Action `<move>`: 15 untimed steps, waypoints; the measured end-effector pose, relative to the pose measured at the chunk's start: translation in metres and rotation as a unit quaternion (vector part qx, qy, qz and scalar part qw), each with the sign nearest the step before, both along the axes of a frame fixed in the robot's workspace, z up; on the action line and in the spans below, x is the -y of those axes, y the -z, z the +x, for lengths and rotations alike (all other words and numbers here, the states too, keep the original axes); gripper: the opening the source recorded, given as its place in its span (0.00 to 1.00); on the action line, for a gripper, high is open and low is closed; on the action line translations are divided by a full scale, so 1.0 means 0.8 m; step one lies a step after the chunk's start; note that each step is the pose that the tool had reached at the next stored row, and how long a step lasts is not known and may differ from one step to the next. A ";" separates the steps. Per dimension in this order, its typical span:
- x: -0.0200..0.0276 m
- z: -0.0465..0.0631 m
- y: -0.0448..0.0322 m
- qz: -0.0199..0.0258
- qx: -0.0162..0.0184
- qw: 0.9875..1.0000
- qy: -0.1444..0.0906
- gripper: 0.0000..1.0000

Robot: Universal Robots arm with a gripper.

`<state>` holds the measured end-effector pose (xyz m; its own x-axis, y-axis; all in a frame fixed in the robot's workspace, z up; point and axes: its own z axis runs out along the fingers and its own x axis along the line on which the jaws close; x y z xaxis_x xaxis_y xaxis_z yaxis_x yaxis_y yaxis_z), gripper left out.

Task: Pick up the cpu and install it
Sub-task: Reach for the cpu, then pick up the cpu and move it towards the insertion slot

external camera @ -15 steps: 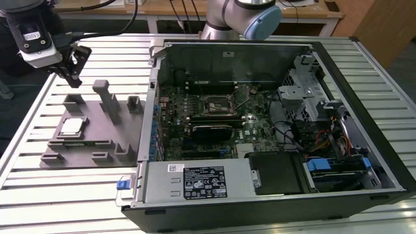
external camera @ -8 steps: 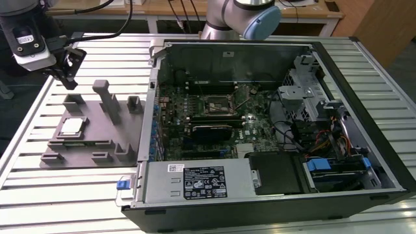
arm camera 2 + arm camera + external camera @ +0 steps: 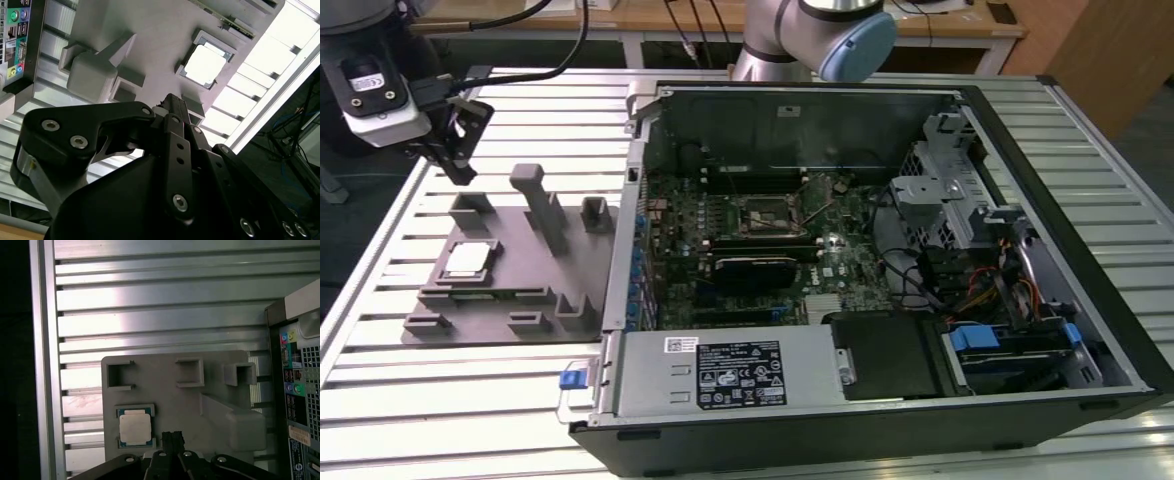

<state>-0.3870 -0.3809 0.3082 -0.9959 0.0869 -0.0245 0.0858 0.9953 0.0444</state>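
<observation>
Slatted table (image 3: 454,400): cpu (image 3: 467,258) in grey fixture (image 3: 514,255), hand (image 3: 458,172) above.

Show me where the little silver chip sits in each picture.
Exterior view: the cpu lies in a recess of the grey fixture, on the exterior view's left, beside the computer case.
Second wrist view: the cpu, same recess.
First wrist view: the cpu, same recess.
Shared landmark: the grey fixture.
</observation>
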 end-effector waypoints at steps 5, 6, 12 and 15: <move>0.0000 0.000 0.0000 0.000 0.000 1.000 0.000 0.11; 0.0000 0.000 0.0000 0.000 0.000 1.000 0.000 0.11; 0.0001 -0.001 0.0034 0.000 0.000 1.000 0.000 0.11; 0.0000 -0.001 0.0060 0.000 0.000 1.000 0.000 0.11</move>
